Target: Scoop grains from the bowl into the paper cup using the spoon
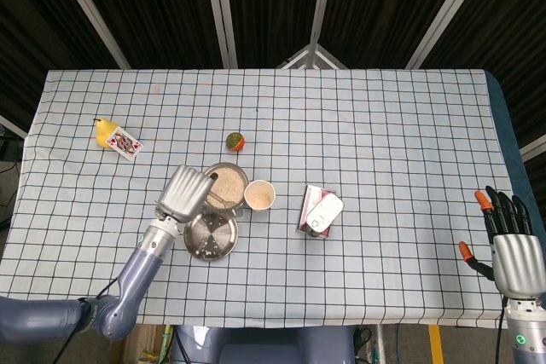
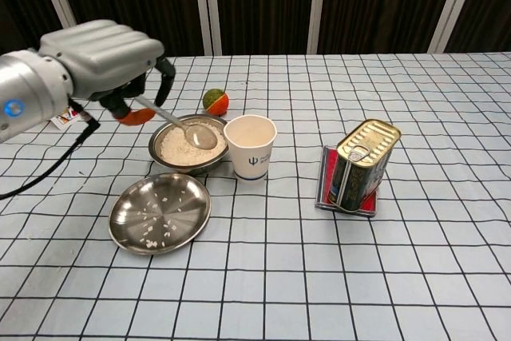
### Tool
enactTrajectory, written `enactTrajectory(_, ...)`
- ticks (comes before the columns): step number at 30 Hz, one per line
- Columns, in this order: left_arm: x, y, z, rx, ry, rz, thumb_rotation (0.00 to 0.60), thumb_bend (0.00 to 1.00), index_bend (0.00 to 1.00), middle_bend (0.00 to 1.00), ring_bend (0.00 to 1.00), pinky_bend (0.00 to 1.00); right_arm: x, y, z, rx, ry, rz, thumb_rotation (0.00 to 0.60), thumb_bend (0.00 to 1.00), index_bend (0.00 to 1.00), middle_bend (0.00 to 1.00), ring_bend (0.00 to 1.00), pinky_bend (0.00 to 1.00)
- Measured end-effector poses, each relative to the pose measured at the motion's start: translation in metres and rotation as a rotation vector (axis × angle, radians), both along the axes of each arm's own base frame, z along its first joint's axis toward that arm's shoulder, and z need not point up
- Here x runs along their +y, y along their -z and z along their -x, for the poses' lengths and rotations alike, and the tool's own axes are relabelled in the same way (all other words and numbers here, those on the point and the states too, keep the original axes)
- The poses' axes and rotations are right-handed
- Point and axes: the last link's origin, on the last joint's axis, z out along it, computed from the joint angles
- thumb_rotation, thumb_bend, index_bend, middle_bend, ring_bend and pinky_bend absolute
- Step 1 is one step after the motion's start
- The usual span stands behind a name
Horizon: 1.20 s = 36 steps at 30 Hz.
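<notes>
A steel bowl [image 2: 162, 134] [image 1: 236, 171] filled with pale grains sits left of centre. Just to its right stands the white paper cup [image 2: 251, 147] [image 1: 259, 196]. My left hand [image 2: 102, 58] [image 1: 185, 193] hovers left of the bowl and grips a metal spoon [image 2: 179, 125]; the spoon slants down to the right and its head is in the air above the bowl's front edge. My right hand [image 1: 512, 240] shows only in the head view, off the table's right edge, fingers spread and holding nothing.
A shallow steel plate [image 2: 160, 212] [image 1: 211, 236] with a few stray grains lies in front of the bowl. A tin can [image 2: 361, 165] stands on a red coaster right of the cup. A small orange-green ball [image 2: 215, 101] sits behind the bowl. A playing card and yellow pear [image 1: 106, 131] lie far left.
</notes>
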Motion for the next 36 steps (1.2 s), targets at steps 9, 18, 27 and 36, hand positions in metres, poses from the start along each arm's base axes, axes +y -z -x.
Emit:
enactTrajectory(9,-0.018,0.009,0.036,0.003,-0.130,0.060,0.600,0.38,0.53,1.00,1.00,1.00,0.000,0.000,0.000,0.001,0.001,0.001,0.600,0.33,0.00,0.00,0.00,0.00)
enactTrajectory(18,-0.025,0.027,0.040,-0.011,-0.164,0.097,0.600,0.26,0.50,1.00,1.00,1.00,0.000,0.000,0.000,0.000,0.000,0.003,0.600,0.33,0.00,0.00,0.00,0.00)
enactTrajectory(27,-0.026,0.018,0.044,-0.056,-0.181,0.074,0.600,0.25,0.46,1.00,1.00,1.00,0.000,0.000,0.000,0.001,-0.002,0.003,0.600,0.33,0.00,0.00,0.00,0.00)
enactTrajectory(36,-0.027,-0.034,0.059,-0.173,-0.171,-0.059,0.600,0.24,0.24,0.59,0.68,0.73,0.000,0.000,0.000,0.003,-0.002,0.002,0.600,0.33,0.00,0.00,0.00,0.00)
